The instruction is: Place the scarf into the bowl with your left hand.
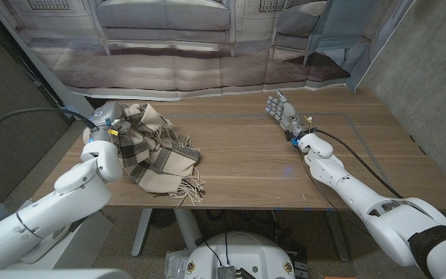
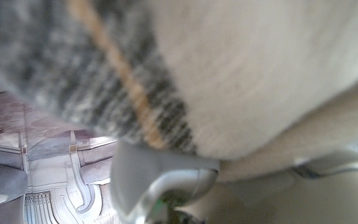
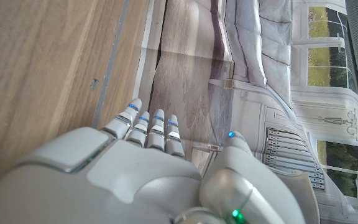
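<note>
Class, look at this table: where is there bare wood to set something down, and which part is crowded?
Bare wood runs across the table middle, between the scarf and the right hand, and along the front edge. More lies right of the right arm, crossed by a black cable. The left end is crowded: the scarf is heaped there beside the left hand.

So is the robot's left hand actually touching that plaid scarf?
Touching. In the head view the left hand is gripping the scarf's left edge, with cloth heaped beside and under it. The left wrist view agrees: scarf fabric lies right against the hand.
</note>
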